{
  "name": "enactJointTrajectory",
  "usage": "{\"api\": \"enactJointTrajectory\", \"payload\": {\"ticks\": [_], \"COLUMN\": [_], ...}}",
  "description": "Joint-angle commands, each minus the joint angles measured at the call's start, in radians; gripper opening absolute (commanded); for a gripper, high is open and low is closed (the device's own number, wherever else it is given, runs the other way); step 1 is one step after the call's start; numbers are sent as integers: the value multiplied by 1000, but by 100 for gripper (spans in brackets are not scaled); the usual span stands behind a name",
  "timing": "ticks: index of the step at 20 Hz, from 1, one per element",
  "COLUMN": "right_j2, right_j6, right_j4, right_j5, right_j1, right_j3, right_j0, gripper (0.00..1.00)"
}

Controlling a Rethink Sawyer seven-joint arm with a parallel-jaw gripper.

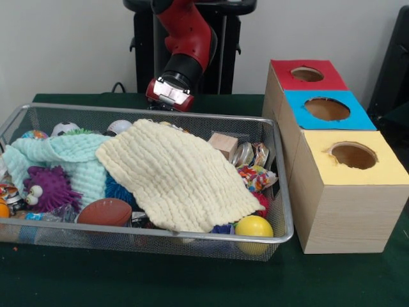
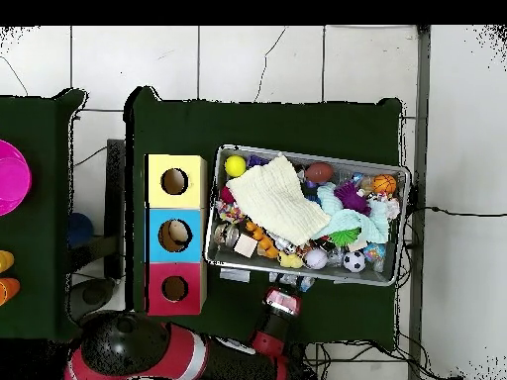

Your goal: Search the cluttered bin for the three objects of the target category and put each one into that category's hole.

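- Near edge of the bin (image 1: 284, 235): a yellow ball (image 1: 254, 227) at the right corner and a brown football (image 1: 105, 212) to its left, its long axis lying left-right along the near wall.
- Mid-bin: a cream cloth (image 1: 176, 174) blankets much of the clutter; best lifted aside first, I judge, so hidden targets show.
- Right of the bin: the yellow hole (image 1: 353, 155) nearest, then blue (image 1: 327, 109), red (image 1: 307, 74) farthest.
- Far side: the pincer (image 1: 170, 95) hangs behind the bin's far rim; whether spread or pressed together I cannot tell.
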Motion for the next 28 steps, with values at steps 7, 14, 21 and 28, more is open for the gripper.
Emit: {"api": "enactJointTrajectory", "payload": {"ticks": [7, 14, 21, 28], "right_j2": [164, 169, 176, 178], "right_j6": [142, 127, 121, 110], "right_j4": [-170, -157, -140, -137], "right_j5": [138, 128, 126, 139], "right_j1": [44, 41, 36, 18], "right_j3": [-49, -43, -34, -13], "right_j0": [-96, -98, -95, -83], "gripper": [100, 100, 0, 0]}}
